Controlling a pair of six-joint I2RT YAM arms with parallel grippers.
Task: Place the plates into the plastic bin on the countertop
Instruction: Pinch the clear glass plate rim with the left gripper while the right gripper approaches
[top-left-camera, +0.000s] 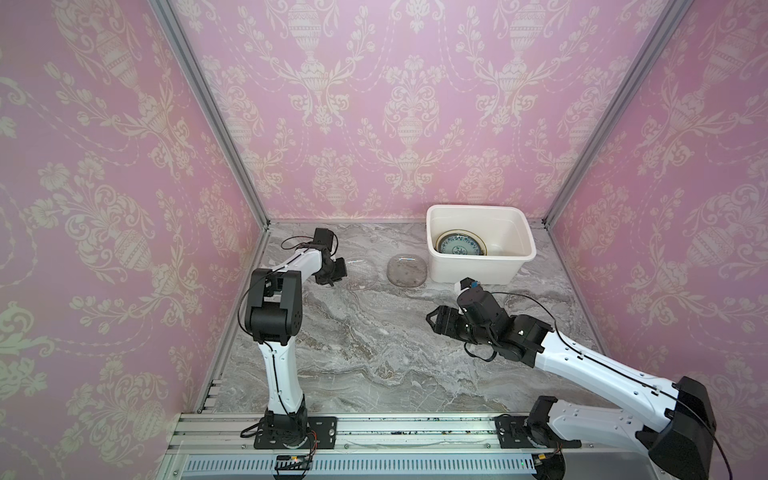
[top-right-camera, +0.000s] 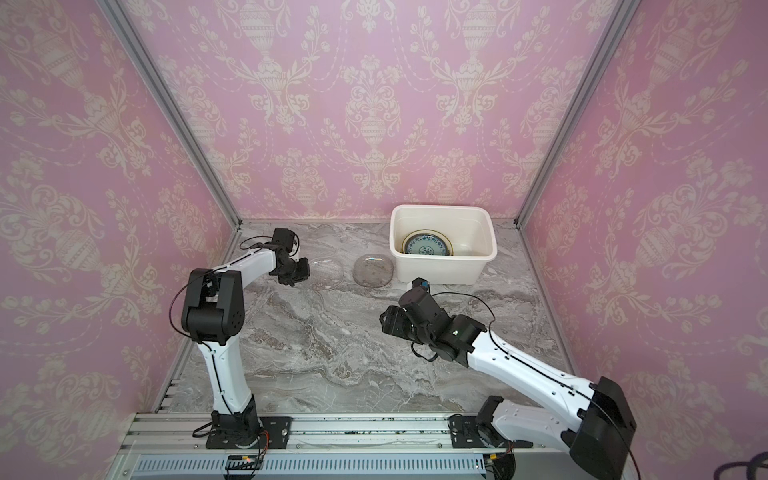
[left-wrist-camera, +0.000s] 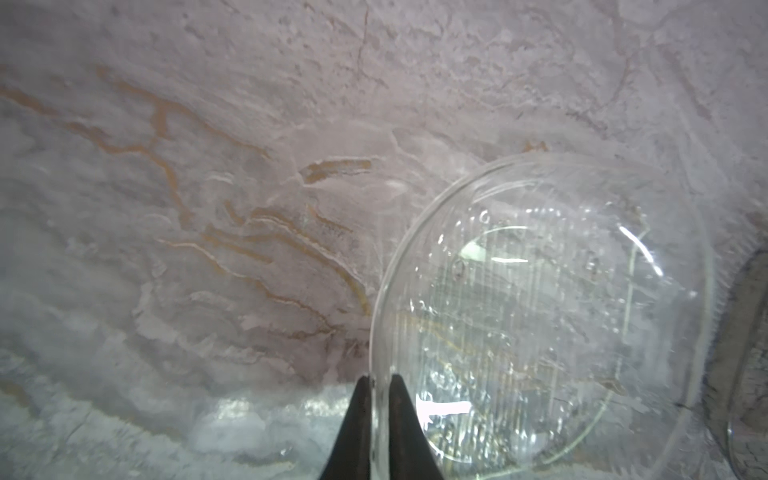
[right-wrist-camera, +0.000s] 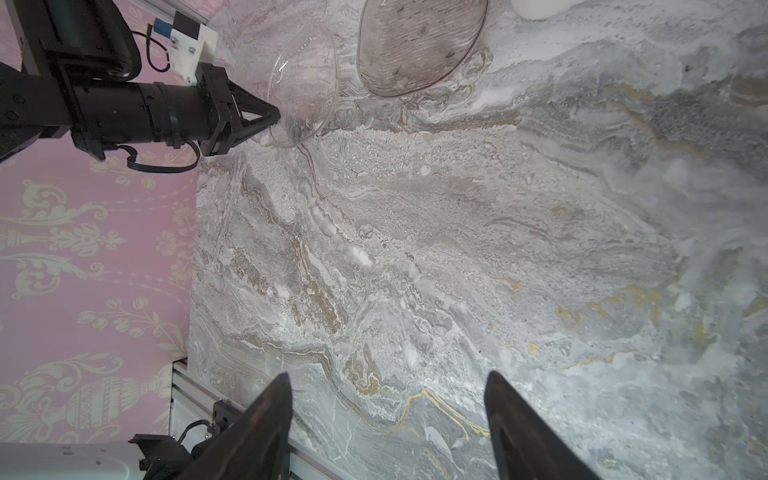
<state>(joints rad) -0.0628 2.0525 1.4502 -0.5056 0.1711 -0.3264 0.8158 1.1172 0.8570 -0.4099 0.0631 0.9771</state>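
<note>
My left wrist view shows what the top views hide: left gripper (left-wrist-camera: 376, 386) clamped on the rim of the clear glass plate (left-wrist-camera: 540, 316). It's round, hollow up, on the countertop (top-left-camera: 374, 332) left of the plastic bin (top-left-camera: 469, 270). Right gripper (right-wrist-camera: 388, 374) gapes.

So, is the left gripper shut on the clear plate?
Shut: the left gripper pinches the clear plate by its rim in the left wrist view.

Marble countertop (top-left-camera: 374, 353): white bin (top-left-camera: 473, 272) at back right; smoky plate (top-left-camera: 407, 270) just beside; clear plate (top-left-camera: 361, 274) further left.
</note>
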